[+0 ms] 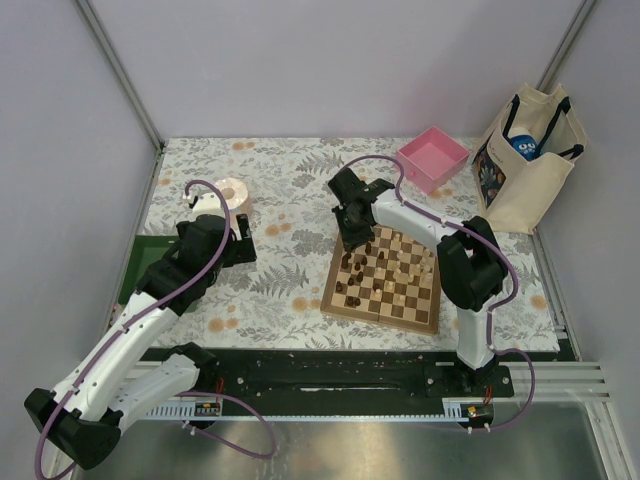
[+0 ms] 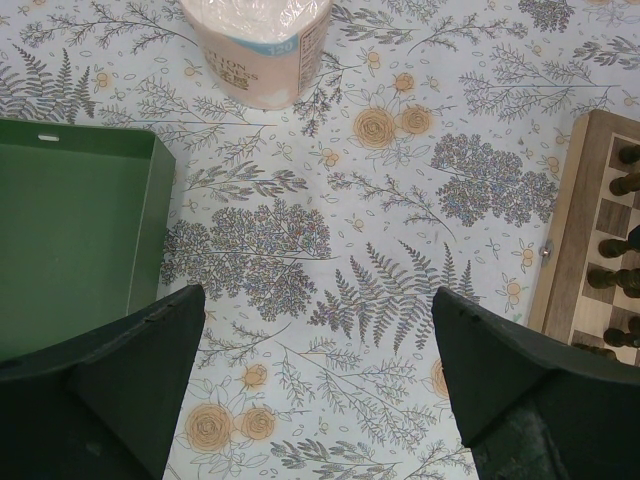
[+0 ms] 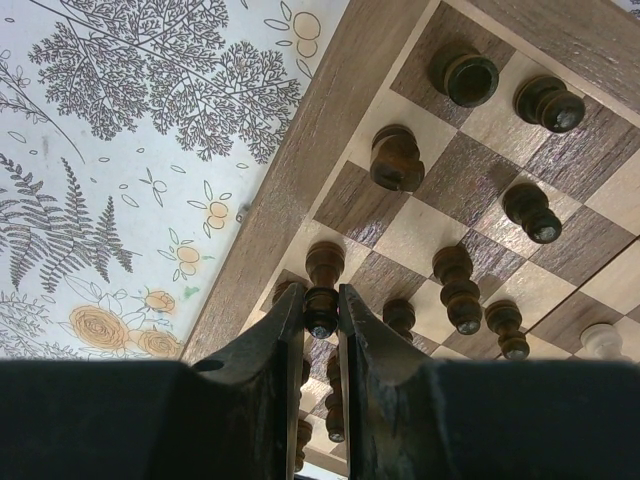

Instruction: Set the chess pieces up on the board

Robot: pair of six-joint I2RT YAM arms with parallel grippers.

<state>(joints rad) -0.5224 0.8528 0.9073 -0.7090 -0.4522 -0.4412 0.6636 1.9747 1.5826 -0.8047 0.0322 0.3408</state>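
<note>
The board (image 1: 380, 315) lies right of centre on the floral cloth, with dark and pale chess pieces (image 1: 365, 262) spread over it. My right gripper (image 1: 357, 237) hangs over its far-left corner. In the right wrist view that gripper (image 3: 321, 318) is shut on the top of a dark brown piece (image 3: 322, 300), which stands upright on an edge square. Other dark pieces (image 3: 397, 158) stand nearby and a pale one (image 3: 603, 341) sits at the right. My left gripper (image 2: 318, 300) is open over bare cloth, left of the board's edge (image 2: 575, 220).
A green tray (image 2: 70, 230) lies at the table's left edge, with a wrapped paper roll (image 2: 257, 45) beyond it. A pink tray (image 1: 434, 157) sits at the back, and a tote bag (image 1: 528, 155) stands at the back right.
</note>
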